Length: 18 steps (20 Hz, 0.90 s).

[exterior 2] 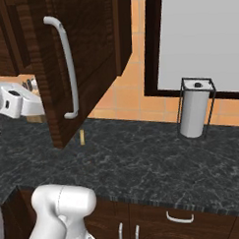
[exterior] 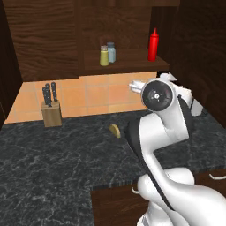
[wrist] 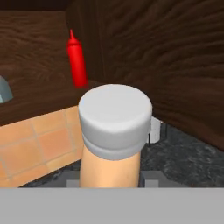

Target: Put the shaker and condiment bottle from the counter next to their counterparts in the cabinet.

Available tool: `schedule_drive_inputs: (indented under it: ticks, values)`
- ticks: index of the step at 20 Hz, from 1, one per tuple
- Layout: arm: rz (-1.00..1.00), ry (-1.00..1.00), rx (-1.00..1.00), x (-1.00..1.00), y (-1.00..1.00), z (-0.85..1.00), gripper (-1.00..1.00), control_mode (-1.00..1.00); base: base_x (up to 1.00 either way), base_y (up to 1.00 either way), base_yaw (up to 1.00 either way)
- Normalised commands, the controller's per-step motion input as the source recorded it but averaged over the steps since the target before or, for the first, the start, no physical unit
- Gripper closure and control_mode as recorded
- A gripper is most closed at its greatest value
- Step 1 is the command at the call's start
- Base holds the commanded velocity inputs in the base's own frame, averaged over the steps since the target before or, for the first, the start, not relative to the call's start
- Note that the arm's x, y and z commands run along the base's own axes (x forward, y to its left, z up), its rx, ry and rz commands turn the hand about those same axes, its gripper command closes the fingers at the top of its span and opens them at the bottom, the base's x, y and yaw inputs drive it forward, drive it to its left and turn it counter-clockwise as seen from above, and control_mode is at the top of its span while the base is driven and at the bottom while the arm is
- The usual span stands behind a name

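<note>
Tool [wrist: 111,186] clamped on the condiment bottle [wrist: 114,135], held upright above the desk [exterior: 53,159] (grey cap toward camera); red squeeze bottle [wrist: 76,59] stands ahead and higher, up-left on the cabinet shelf [exterior: 128,66].

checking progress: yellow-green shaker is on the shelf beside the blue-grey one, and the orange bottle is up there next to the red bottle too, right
Not the orange bottle: the hand view shows it in the gripper, below the cabinet shelf. The yellow-green shaker does stand beside the blue-grey one; the red bottle stands alone.
</note>
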Motion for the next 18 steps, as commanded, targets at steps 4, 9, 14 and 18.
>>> schedule_drive_inputs:
  ticks: [4,9,14,18]
  values:
    - [0.04,0.00,0.00,0.00,0.00,0.48,1.00,-1.00,0.00,0.00,0.00]
    - [0.11,0.01,0.00,0.06,0.00,0.34,1.00,-1.00,0.00,0.00,0.00]
    - [0.17,0.00,-0.01,0.03,0.00,0.31,1.00,-1.00,0.00,0.00,0.00]
    - [0.19,0.00,-0.01,0.07,0.00,0.46,1.00,-1.00,0.00,0.00,0.00]
